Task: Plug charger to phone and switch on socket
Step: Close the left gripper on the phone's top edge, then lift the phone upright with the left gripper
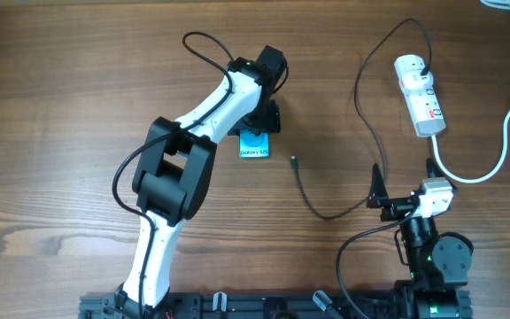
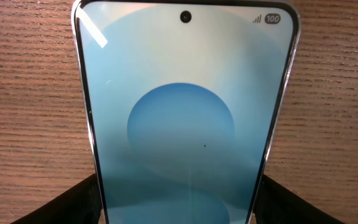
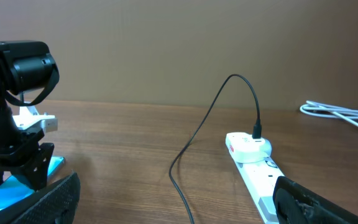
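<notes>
The phone lies flat on the wooden table, its screen lit cyan-blue. My left gripper is over its far end. In the left wrist view the phone fills the frame and both fingers of the gripper press against its side edges. The charger's black cable runs from the socket in a loop, and its plug tip lies loose on the table to the right of the phone. My right gripper is open wide and empty. In the right wrist view the cable passes between its fingers.
The socket's thick white cord curves off to the right edge and shows in the right wrist view. The left arm stands over the phone at that view's left. The socket lies ahead of my right gripper, to its right.
</notes>
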Tool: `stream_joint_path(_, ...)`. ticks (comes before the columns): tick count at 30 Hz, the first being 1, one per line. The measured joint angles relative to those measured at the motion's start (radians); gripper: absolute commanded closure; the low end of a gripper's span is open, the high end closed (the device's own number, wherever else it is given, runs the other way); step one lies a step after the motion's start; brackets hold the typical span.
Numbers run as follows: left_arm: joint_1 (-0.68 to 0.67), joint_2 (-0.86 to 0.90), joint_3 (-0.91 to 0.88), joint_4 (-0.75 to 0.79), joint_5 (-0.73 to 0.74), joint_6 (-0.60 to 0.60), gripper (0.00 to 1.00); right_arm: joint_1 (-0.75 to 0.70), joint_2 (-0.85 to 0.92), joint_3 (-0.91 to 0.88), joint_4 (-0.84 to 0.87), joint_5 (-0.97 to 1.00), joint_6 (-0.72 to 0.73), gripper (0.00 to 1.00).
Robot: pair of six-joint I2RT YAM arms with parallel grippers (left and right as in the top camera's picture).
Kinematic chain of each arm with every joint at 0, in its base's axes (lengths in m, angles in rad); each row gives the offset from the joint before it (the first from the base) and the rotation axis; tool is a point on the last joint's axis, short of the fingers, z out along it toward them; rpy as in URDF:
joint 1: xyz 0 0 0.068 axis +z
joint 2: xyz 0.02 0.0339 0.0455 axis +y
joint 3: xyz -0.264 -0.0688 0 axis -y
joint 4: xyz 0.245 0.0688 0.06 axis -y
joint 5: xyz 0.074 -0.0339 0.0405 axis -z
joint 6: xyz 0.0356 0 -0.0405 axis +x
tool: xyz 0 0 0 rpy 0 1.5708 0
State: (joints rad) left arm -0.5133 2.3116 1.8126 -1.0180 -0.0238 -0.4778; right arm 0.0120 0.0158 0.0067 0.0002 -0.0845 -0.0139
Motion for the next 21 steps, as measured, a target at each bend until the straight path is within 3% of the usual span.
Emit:
stream_joint_path(11,0.001,0.000,0.001,-0.022,0.012,0.001,0.30,0.000,0.000,0.000,0.000,0.000,0.000,0.00)
stream_joint_path(21,0.002,-0.008,-0.002,-0.058,0.018,0.001,0.29,0.000,0.000,0.000,0.000,0.000,0.000,0.00)
